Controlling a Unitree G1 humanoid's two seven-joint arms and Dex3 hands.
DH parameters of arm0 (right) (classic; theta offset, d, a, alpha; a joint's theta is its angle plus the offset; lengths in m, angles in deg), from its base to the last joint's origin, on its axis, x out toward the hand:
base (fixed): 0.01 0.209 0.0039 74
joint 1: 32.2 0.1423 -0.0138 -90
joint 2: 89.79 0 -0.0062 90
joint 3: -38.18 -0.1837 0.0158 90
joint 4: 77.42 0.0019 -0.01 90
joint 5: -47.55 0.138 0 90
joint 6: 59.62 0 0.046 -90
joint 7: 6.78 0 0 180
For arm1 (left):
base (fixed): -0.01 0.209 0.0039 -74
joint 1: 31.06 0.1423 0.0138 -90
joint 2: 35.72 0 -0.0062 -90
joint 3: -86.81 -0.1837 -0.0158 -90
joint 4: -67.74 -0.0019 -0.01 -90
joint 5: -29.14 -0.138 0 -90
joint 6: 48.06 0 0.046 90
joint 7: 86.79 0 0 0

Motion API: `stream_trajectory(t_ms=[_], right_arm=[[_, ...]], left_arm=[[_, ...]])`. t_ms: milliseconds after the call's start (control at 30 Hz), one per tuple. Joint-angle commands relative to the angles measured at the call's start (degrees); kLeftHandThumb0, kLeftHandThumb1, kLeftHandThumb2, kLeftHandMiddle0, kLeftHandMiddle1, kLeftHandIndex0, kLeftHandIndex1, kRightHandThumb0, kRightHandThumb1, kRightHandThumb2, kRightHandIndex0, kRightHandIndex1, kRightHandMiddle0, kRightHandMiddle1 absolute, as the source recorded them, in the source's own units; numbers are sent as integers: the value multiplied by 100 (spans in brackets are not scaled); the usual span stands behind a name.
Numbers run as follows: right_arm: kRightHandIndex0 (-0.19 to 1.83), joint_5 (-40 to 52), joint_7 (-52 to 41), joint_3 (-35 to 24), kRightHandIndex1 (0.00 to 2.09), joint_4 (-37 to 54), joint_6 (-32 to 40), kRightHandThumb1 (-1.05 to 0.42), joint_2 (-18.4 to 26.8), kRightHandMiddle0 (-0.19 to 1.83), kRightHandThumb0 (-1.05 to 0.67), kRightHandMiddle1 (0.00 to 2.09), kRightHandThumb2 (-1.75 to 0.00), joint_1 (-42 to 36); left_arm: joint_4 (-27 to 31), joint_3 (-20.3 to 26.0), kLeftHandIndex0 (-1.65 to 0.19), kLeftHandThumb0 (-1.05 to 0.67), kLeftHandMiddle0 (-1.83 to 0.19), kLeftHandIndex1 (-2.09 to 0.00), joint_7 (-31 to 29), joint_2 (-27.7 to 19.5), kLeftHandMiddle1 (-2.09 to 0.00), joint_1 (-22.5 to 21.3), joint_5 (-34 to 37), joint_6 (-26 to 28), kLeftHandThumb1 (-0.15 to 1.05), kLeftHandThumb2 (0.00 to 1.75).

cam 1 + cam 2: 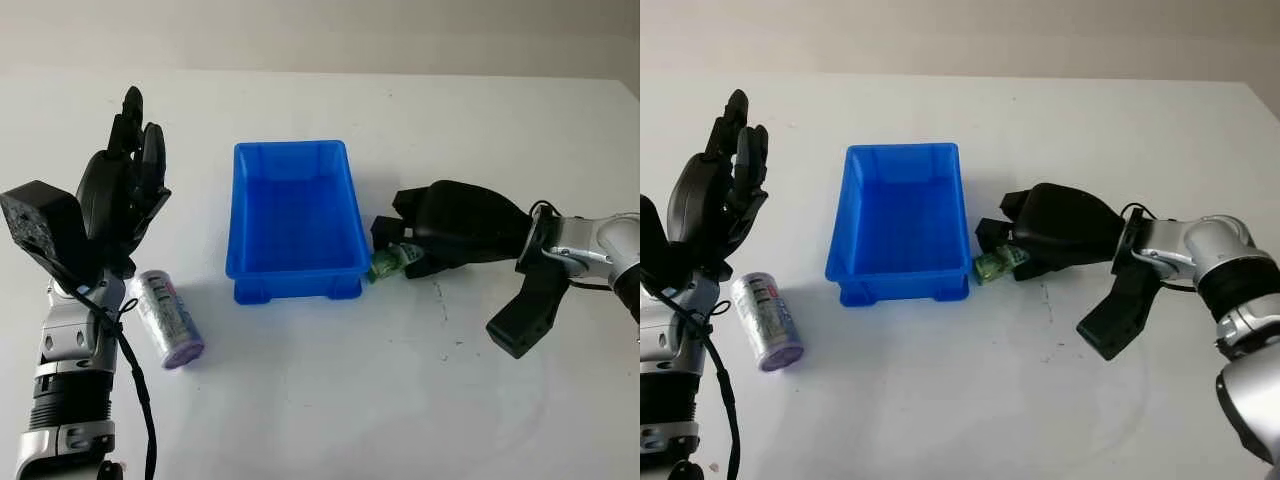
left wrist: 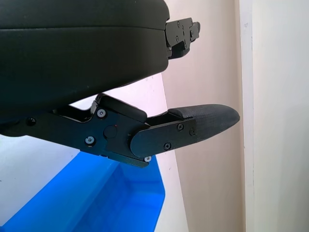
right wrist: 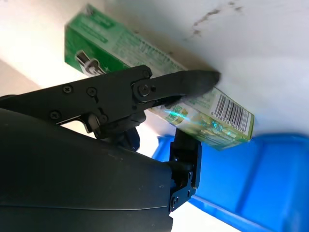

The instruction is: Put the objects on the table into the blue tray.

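The blue tray stands empty in the middle of the table. A green box lies on the table against the tray's near right corner. My right hand reaches in from the right and is shut on that box; in the right wrist view one finger crosses the green box and another presses its far side, with the tray wall right beside. A white and purple cylinder lies on the table left of the tray. My left hand is open, raised above the table behind the cylinder.
White table all around, with open room in front of the tray. A few dark marks spot the surface near my right forearm. The table's far edge meets a beige wall.
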Motion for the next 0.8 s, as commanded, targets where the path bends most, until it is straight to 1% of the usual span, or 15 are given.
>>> stream_trajectory(t_ms=[0, 67, 233, 433, 567, 633, 767], right_arm=[[130, -56, 11, 118, 209, 83, 113, -105, 98, 84, -59, 209, -28, -104], [127, 56, -49, 73, 209, 60, 157, -105, 94, 85, -58, 209, -27, -84], [116, 439, -84, -87, 209, -239, 212, -105, 8, 83, -53, 209, -19, 68], [106, 592, -8, -192, 209, -613, 730, -105, -8, 77, -51, 209, -21, 507], [98, 936, -66, -398, 209, -939, 998, -105, -90, 75, -47, 209, -12, 855], [98, 1109, -82, -480, 209, -1073, 1079, -105, -136, 75, -46, 209, -11, 1004], [106, 1363, 268, -618, 209, -1239, 1251, -104, -306, 82, -44, 209, -7, 1230]], left_arm=[[15, 16, 17, -73, 16, -5, -27, -46, -5, -13, 8, -24, 105, 65], [6, 15, 17, -73, 16, -5, -32, -41, -5, -25, 13, -20, 105, 65], [-15, 22, 18, -74, 16, -5, -18, -35, -5, -40, 4, -42, 105, 65], [-5, 47, 16, -74, 15, -6, -19, -56, -6, -36, 18, -36, 105, 64], [-71, 48, 16, -73, 15, -6, -62, -55, -5, -80, 40, -70, 105, 64], [-87, 37, 16, -73, 15, -5, -39, -44, -6, -96, 21, -80, 105, 63], [-150, -7, 18, -73, 17, -5, -59, -30, -5, -101, -5, -139, 105, 64]])
